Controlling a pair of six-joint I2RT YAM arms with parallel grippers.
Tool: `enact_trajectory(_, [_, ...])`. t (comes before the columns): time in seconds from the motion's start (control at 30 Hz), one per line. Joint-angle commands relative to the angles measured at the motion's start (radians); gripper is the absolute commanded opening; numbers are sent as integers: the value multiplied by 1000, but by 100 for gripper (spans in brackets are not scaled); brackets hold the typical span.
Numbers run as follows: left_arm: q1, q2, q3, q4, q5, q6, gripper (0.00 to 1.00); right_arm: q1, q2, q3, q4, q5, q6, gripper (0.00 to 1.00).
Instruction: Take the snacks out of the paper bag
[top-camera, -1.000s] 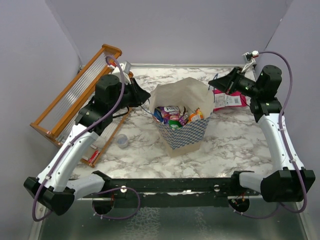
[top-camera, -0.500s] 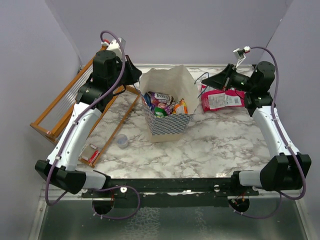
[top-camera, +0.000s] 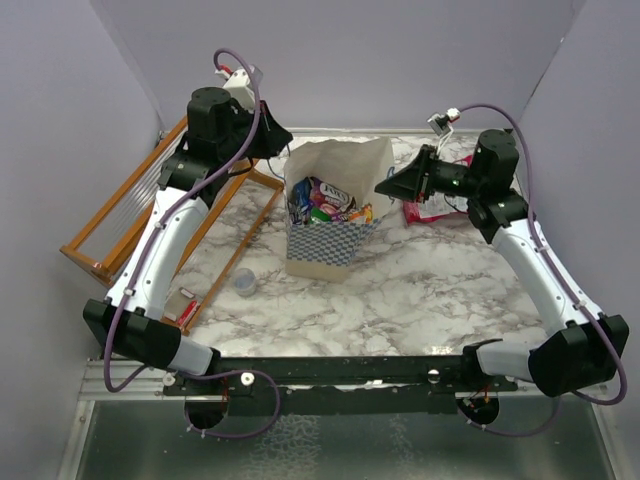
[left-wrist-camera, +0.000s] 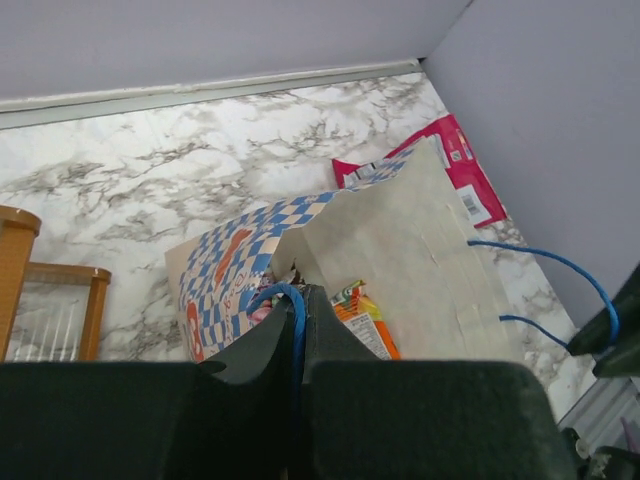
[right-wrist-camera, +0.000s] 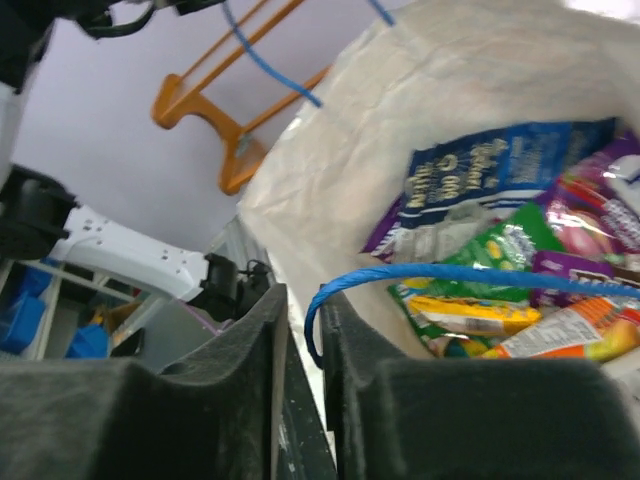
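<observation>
Both grippers pinch the paper bag (top-camera: 330, 215)'s blue string handles (left (left-wrist-camera: 298, 318), right (right-wrist-camera: 305, 335)); snacks (right-wrist-camera: 510, 260) probably all inside.

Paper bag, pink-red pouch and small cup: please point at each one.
paper bag (top-camera: 328, 243), top external view, checkered front wall.
pink-red pouch (top-camera: 432, 212), top external view, exposed lower edge.
small cup (top-camera: 244, 283), top external view, rim.

Two arms, same build: white link shells, black joint housings, black bases bolted to a black crossbar. Purple cable loops along each arm, rising to a small white connector with a red tip near the wrist. Left gripper (left-wrist-camera: 298, 330) and right gripper (right-wrist-camera: 305, 340): matte black, blocky, textured fingers.
</observation>
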Motion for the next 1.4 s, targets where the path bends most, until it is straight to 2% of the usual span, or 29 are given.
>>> enact_trajectory(0.0, [3, -51, 19, 161, 125, -11, 0, 6, -19, 129, -265, 186, -184, 25])
enact_trajectory(0.1, [3, -78, -13, 186, 163, -47, 0, 6, -12, 193, -361, 268, -238, 27])
enact_trajectory(0.23, [3, -129, -64, 213, 234, -66, 0, 6, -13, 239, -399, 264, -251, 27])
enact_trajectory(0.37, [3, -171, -97, 173, 221, -56, 0, 6, -43, 254, -423, 240, -251, 27])
enact_trajectory(0.47, [3, -197, -134, 164, 215, -59, 0, 6, -87, 235, -515, 271, -304, 28])
enact_trajectory(0.5, [3, -204, -147, 162, 221, -59, 0, 6, -106, 226, -552, 309, -325, 30])
enact_trajectory(0.67, [3, -225, -183, 192, 270, -84, 0, 6, -180, 232, -700, 511, -432, 56])
enact_trajectory(0.77, [2, -230, -196, 202, 272, -100, 0, 6, -198, 300, -755, 624, -486, 70])
enact_trajectory(0.93, [3, -245, -205, 143, 133, -108, 0, 10, -97, 512, -826, 654, -567, 74])
enact_trajectory(1.07, [3, -275, -235, 112, 10, -110, 0, 88, 23, 666, -867, 654, -544, 73])
enact_trajectory(1.2, [3, -305, -255, 101, -68, -94, 0, 312, 107, 738, -840, 787, -510, 73])
enact_trajectory(1.37, [3, -320, -276, 108, -91, -94, 0, 567, 276, 858, -878, 982, -494, 70])
